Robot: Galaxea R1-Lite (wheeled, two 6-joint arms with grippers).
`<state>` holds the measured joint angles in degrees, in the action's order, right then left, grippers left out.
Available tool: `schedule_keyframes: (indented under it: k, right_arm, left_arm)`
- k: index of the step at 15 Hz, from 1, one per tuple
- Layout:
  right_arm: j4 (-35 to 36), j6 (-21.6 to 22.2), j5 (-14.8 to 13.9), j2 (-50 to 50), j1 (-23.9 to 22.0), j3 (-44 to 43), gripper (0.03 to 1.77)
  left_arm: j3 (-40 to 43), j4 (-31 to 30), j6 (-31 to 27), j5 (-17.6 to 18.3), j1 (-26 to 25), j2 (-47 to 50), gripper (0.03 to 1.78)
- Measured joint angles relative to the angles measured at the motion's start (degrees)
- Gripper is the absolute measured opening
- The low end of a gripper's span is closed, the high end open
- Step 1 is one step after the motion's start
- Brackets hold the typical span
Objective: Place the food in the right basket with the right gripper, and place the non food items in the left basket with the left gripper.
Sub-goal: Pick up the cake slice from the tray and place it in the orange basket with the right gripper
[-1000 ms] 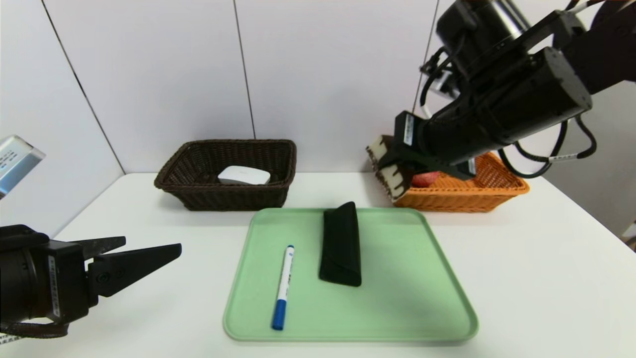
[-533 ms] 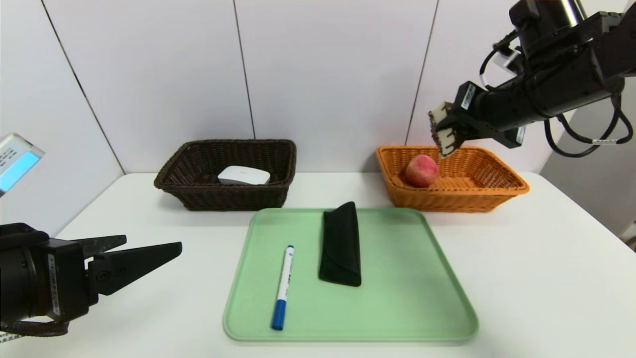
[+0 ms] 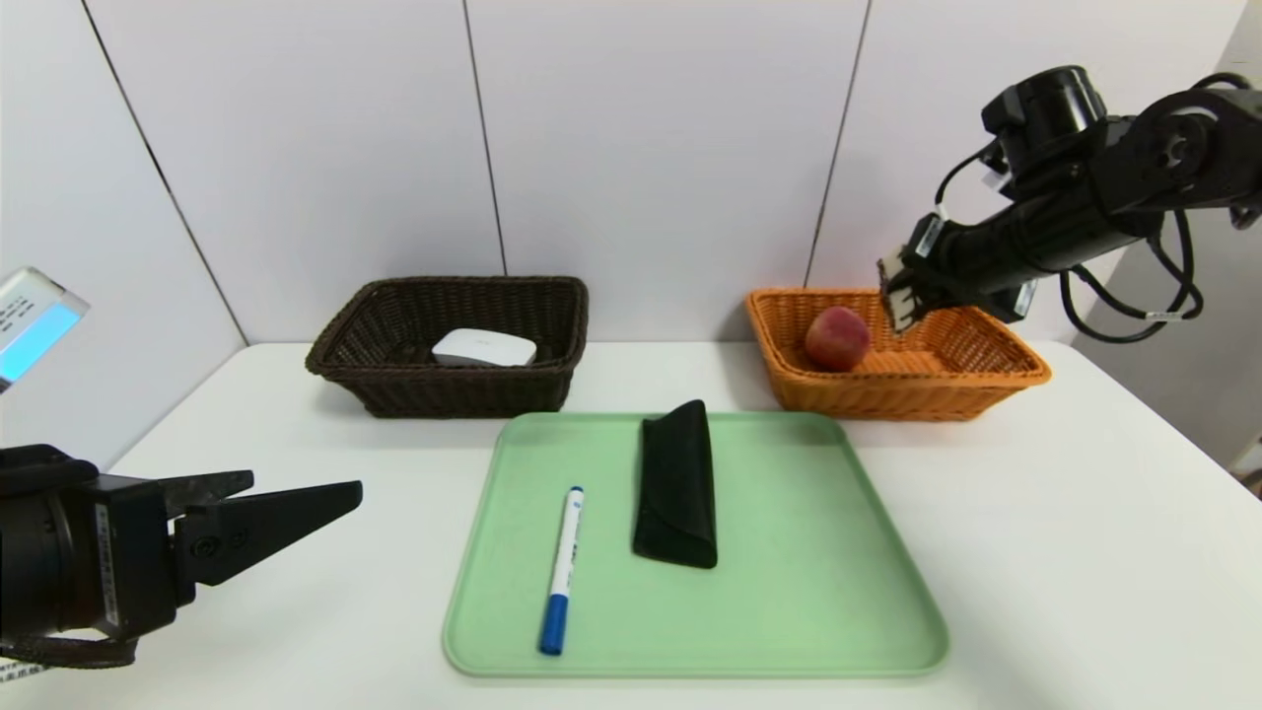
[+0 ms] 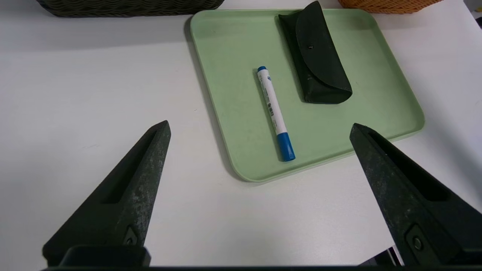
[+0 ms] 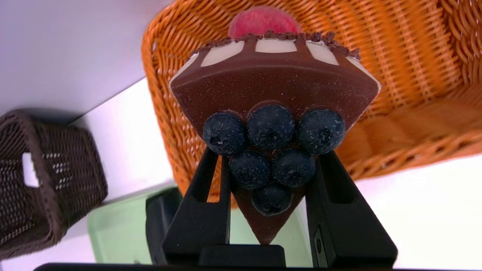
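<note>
The right gripper [image 5: 269,177] is positioned above the orange basket [image 3: 912,399], with its fingers closed on the sides of the cake [image 5: 275,82]. The cake is clear of the peach [image 3: 837,338], which rests inside the orange basket. The left gripper [image 4: 260,126] is located beside the green tray [image 3: 789,631], over the white table [image 3: 1045,552]; its fingers are spread wide and hold nothing. The pen [image 3: 563,572] and the black pouch [image 3: 676,483] lie apart on the tray, the pouch nearer the baskets. The white case [image 3: 484,347] is seated inside the brown basket [image 3: 449,394].
</note>
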<state>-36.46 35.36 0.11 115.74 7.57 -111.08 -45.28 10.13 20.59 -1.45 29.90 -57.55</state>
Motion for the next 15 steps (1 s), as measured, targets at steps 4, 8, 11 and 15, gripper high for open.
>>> schedule_keyframes:
  k: [4, 8, 11, 15]
  right_arm:
    - [3.56, -0.01, -3.80, 3.54, -2.28, -0.22, 0.55]
    - [4.66, 0.00, -5.58, 5.99, -3.78, -0.28, 0.55]
    - [6.56, 0.00, -5.60, 7.47, -4.51, -0.28, 0.55]
    - [8.63, 0.02, -5.73, 10.12, -4.71, -0.33, 0.55]
  left_arm:
    - [0.00, 0.01, 0.11, -0.02, -0.02, 0.15, 1.69]
    - [0.13, 0.01, 0.40, 0.11, -0.02, 0.13, 1.69]
    - [0.24, 0.00, 0.46, 0.60, -0.02, 0.00, 1.69]
    - [0.33, 0.01, 0.51, 0.68, -0.02, -0.33, 1.69]
